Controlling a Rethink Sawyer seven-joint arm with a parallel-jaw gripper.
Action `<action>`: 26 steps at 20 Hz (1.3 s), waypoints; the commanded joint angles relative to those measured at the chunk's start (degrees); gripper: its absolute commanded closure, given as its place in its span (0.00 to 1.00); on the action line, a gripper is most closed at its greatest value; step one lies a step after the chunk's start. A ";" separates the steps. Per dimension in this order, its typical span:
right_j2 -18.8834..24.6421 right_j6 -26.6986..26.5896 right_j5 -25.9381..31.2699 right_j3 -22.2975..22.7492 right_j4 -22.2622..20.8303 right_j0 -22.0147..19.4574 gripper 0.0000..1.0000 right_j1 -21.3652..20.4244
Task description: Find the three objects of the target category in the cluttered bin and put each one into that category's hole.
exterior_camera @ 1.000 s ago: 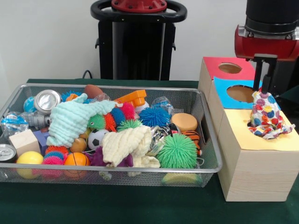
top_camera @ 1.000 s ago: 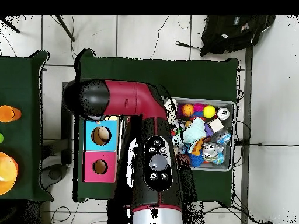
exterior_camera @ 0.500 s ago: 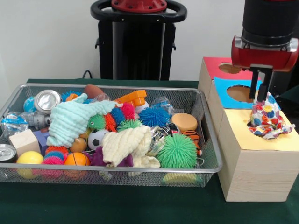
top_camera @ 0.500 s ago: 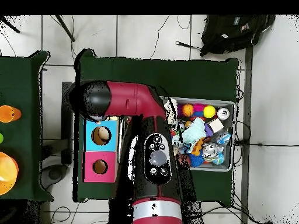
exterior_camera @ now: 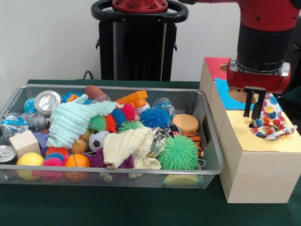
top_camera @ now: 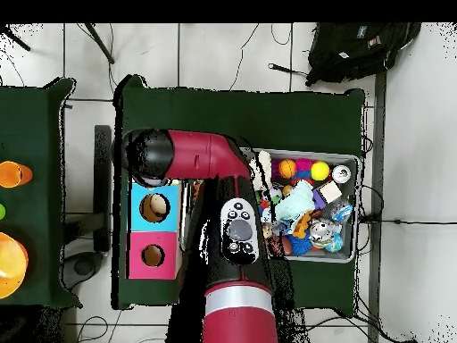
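A polka-dot cloth (exterior_camera: 272, 120) lies crumpled on the yellow panel (exterior_camera: 282, 142) of the wooden box (exterior_camera: 254, 174), over where that panel's hole sits. My gripper (exterior_camera: 251, 116) hangs just left of the cloth, closed, with nothing between its fingers. In the wire bin (exterior_camera: 117, 172) a mint-green cloth (exterior_camera: 73, 120) and a cream cloth (exterior_camera: 127, 146) lie on top of the clutter. In the overhead view the arm (top_camera: 236, 232) hides the gripper and the yellow panel; the bin (top_camera: 353, 163) shows to its right.
The box also carries a blue panel (exterior_camera: 225, 96) and a red panel (exterior_camera: 215, 66), each with a round hole; both show in the overhead view, blue (top_camera: 153, 207) and red (top_camera: 152, 255). Spiky balls, sports balls, cans and a wooden block fill the bin.
The gripper moved down beside the polka-dot cloth. The cloth stays slumped on the yellow panel.
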 commanded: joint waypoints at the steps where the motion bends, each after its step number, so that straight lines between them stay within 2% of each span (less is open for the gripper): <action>1: 2.81 5.15 -0.63 0.64 0.13 -0.56 1.00 1.42; 9: 2.43 4.62 4.59 1.11 0.90 -1.05 1.00 -2.58; 18: 1.15 6.43 7.51 2.87 0.74 0.61 1.00 -6.15; 26: 1.06 4.10 4.36 9.11 -0.13 0.20 1.00 -9.16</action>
